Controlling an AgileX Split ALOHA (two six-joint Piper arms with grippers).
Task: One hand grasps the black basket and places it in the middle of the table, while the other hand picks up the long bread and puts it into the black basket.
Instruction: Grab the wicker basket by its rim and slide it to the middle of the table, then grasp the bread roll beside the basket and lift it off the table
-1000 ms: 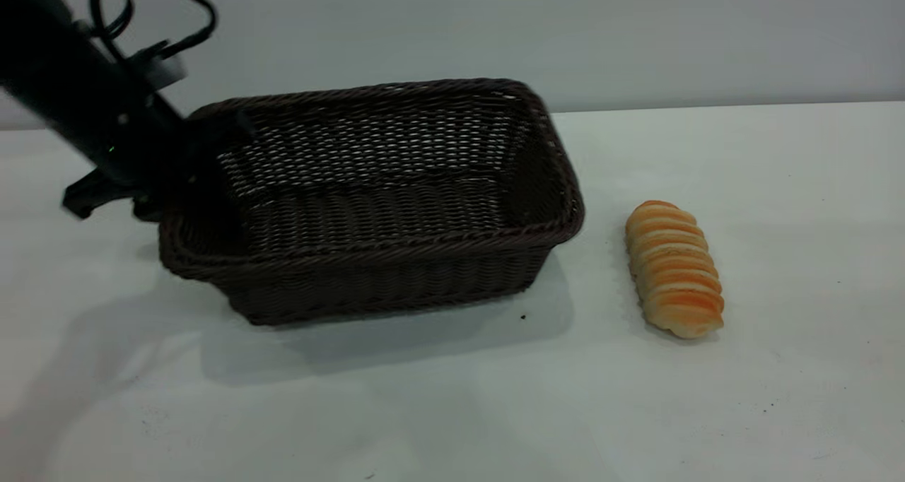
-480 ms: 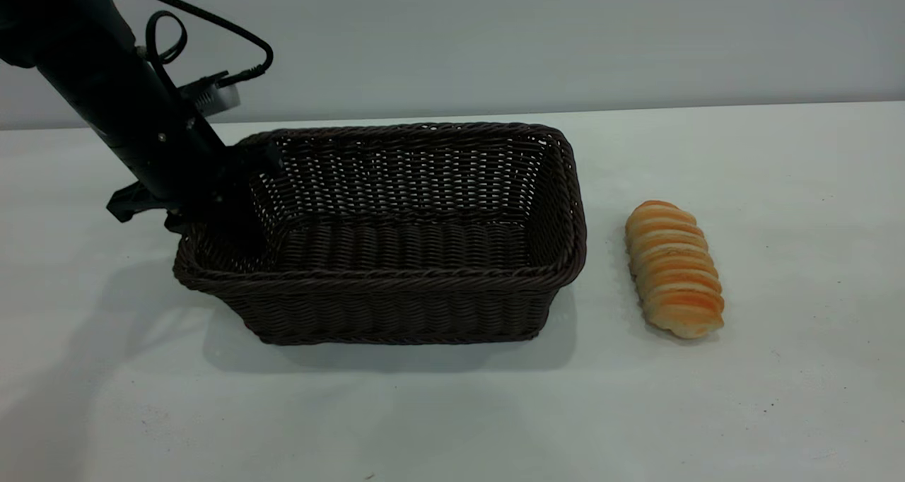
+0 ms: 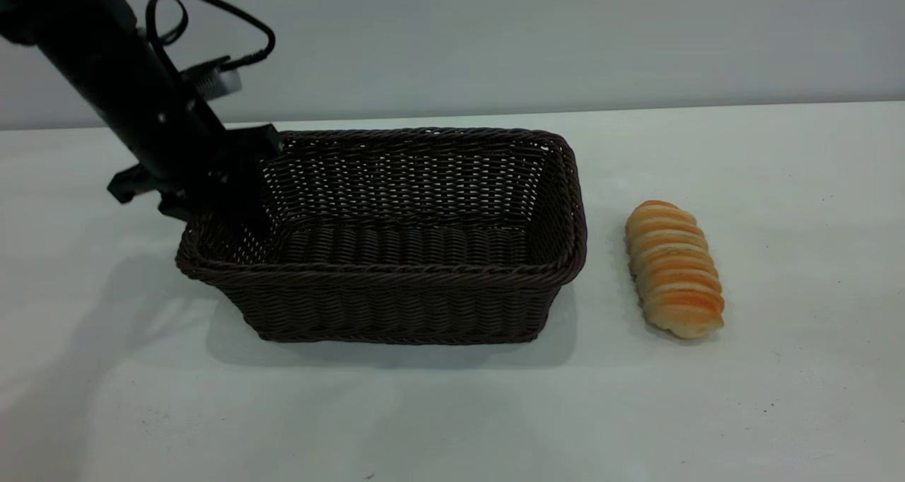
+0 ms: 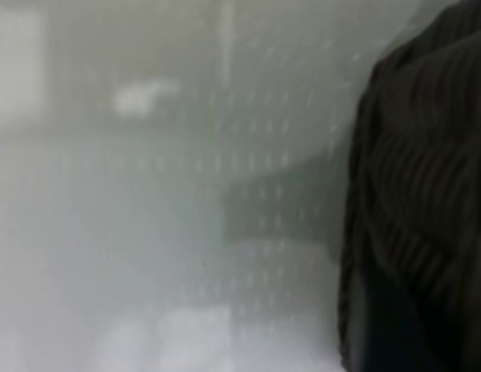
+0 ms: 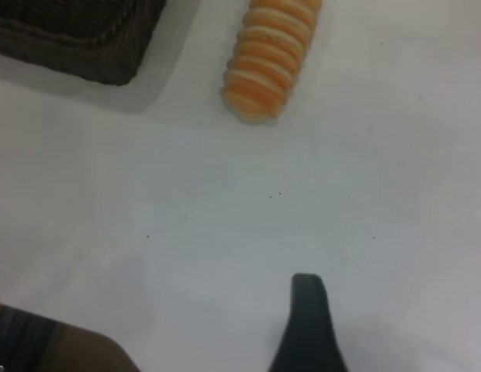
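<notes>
I have the large rectangular dark woven wicker basket [image 3: 396, 234] sitting flat on the wide white surface [image 3: 452, 411], a little left of centre in the exterior view. My left tool [image 3: 212, 192] is down at the basket's left end wall, its dark body straddling the braided rim there. I cannot tell whether it is clamped on the rim or has let go, because the fingers merge with the dark weave and the left wrist view shows only wicker [image 4: 427, 201] close up.

The elongated golden-orange ribbed loaf [image 3: 673, 268] lies on the surface just right of the basket, apart from it, its long axis running near to far. Nothing touches it. In the right wrist view I see the loaf [image 5: 270, 58] and a corner of the basket [image 5: 77, 39] well ahead of my right tool, of which only one dark fingertip [image 5: 306, 325] shows, so I cannot tell how wide it stands.

My judgement: the basket placement looks done or nearly so. Whatever remains of the release, and withdrawing, are left, then the whole bread half, reaching, grasping, lifting and lowering the loaf inside.
</notes>
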